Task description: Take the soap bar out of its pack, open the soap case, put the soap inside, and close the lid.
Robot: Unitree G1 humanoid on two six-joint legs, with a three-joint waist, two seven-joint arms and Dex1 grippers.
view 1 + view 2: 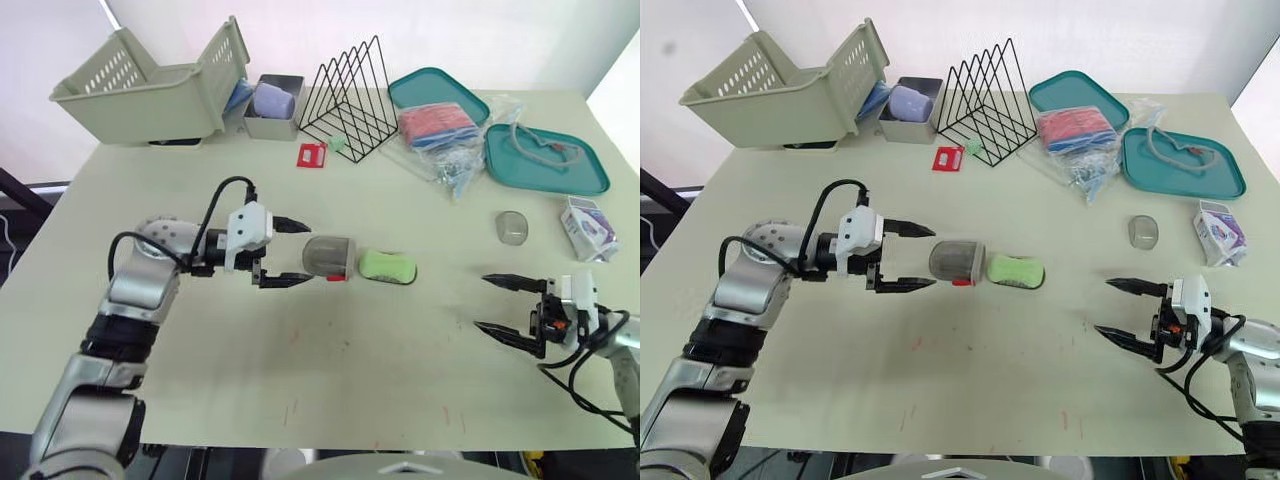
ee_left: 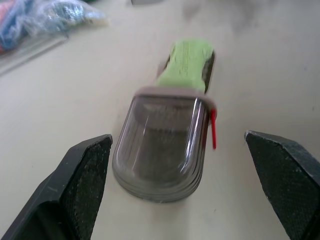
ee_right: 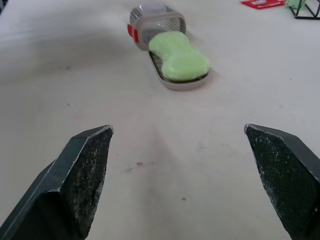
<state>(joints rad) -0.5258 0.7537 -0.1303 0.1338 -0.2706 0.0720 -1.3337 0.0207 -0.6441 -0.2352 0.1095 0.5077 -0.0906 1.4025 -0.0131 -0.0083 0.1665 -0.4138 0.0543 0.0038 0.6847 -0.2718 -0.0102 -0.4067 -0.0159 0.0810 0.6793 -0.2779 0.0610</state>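
Soap [image 1: 386,265] lies in the open soap case [image 1: 330,258]; left claw [image 1: 311,253] and right claw [image 1: 481,302] gape wide.

No legible text, print on the soap pack [image 1: 588,228] too small, red card [image 1: 312,154] unreadable

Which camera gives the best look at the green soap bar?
The right wrist view: the green soap bar lies in the grey case base, whole top showing. In the left wrist view the clear domed lid hides its near end. The eye views show it beside the lid.
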